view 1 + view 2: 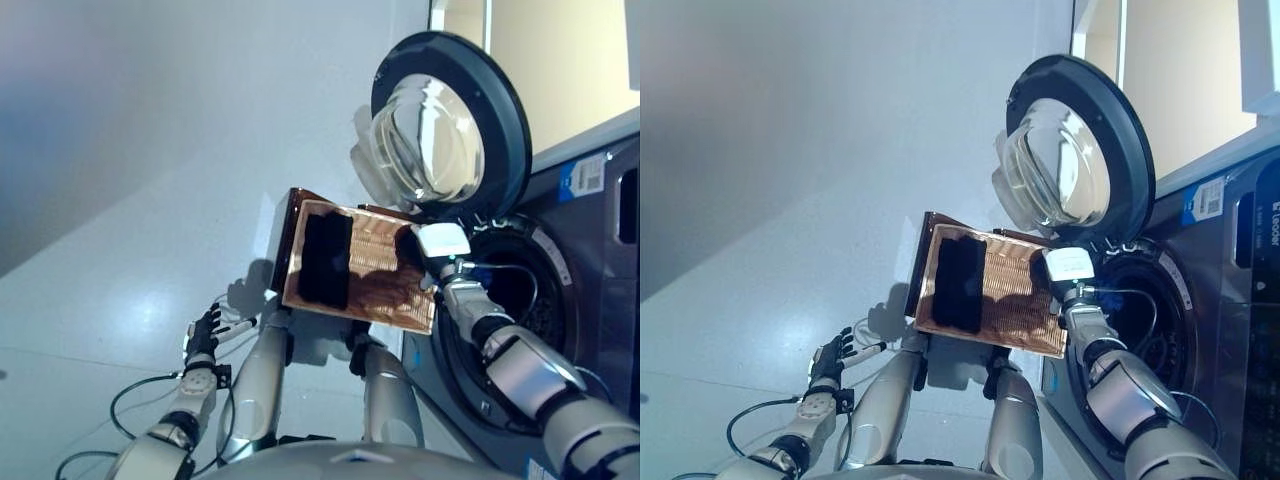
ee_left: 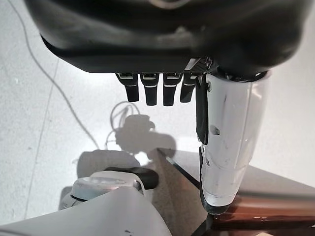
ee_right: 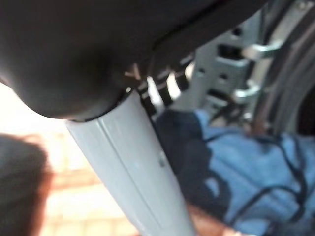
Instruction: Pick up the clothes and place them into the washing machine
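A dark garment (image 1: 325, 260) lies in the basket (image 1: 385, 300) beside the open washer (image 1: 520, 300), and blue cloth (image 3: 246, 147) is seen by the right hand (image 3: 162, 91); whether that hand grips cannot be told. The left hand (image 1: 203, 333) hangs spread, low at the left. Cloth could be dropped short of the drum or snagged on the basket's rim if it is lifted loosely.

A woven basket (image 1: 370, 270) holding dark clothes (image 1: 326, 259).

Pretty bright overall, light coming from above. The glass of the washer door (image 1: 432, 135) catches strong glare, and the pale floor (image 1: 120, 300) has a soft sheen. The left hand (image 2: 157, 88) throws a hard shadow on the floor. The right wrist view is blurry, with the basket (image 3: 74, 196) washed out.
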